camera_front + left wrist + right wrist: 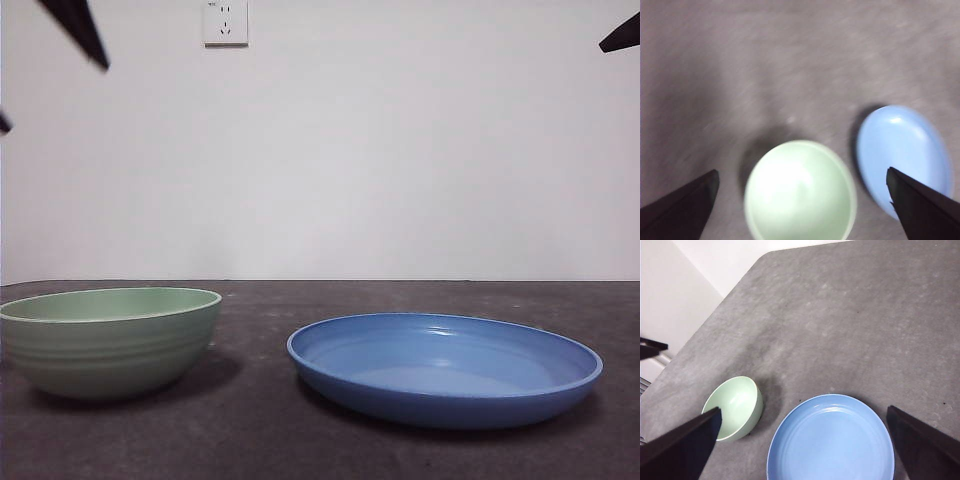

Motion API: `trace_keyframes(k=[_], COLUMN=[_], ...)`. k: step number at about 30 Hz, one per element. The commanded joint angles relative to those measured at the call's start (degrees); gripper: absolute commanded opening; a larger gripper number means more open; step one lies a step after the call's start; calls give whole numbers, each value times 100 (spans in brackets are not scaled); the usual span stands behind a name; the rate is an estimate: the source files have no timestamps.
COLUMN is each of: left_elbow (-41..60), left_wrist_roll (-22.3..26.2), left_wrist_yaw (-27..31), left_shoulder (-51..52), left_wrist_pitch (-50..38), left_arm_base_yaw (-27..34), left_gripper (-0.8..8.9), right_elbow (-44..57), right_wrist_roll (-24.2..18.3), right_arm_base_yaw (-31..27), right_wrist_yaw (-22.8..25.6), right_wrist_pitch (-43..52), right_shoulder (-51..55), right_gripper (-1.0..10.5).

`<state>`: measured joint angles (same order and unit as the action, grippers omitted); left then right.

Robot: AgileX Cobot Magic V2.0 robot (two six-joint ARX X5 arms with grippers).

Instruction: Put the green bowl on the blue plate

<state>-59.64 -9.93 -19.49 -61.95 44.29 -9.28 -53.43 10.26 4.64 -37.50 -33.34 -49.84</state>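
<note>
The green bowl [110, 340] stands upright on the dark table [420, 295], and it is empty. The blue plate [445, 368] lies beside it on the same table; there is a small gap between them, so they do not touch. Nothing is on the plate.

The left gripper [800, 205] hangs high above the table with its jaws spread wide, and it holds nothing. In the left wrist view the bowl sits almost exactly between the two jaws and directly under them, while the plate lies off to one side, partly behind one jaw. The right gripper [805, 445] also has its jaws spread wide and is empty. It hangs over the plate, and the bowl lies off to the side, near one of its jaws.

So I judge that the left arm is the better one for the bowl: it needs mostly a straight descent, then a grasp on the rim. The bowl is round, so no direction of grasp is preferred.
</note>
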Motion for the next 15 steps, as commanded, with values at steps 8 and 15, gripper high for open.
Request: trace_keyframes(k=[8,15], left_elbow=[-116,-116], left_wrist_roll=[195,197], left_wrist_yaw=[92,92], left_shoulder=[-1591,-2485], left_wrist_pitch=[308,118], left_arm_base_yaw=[-9,-15], left_gripper=[563,562], right_elbow=[-87,-87], right_wrist_roll=[-33,-31], right_arm_base_yaw=[11,11], right_wrist_yaw=[-20,-20], right_wrist_pitch=[72,70], right_shoulder=[-24,-24], right_gripper=[577,577])
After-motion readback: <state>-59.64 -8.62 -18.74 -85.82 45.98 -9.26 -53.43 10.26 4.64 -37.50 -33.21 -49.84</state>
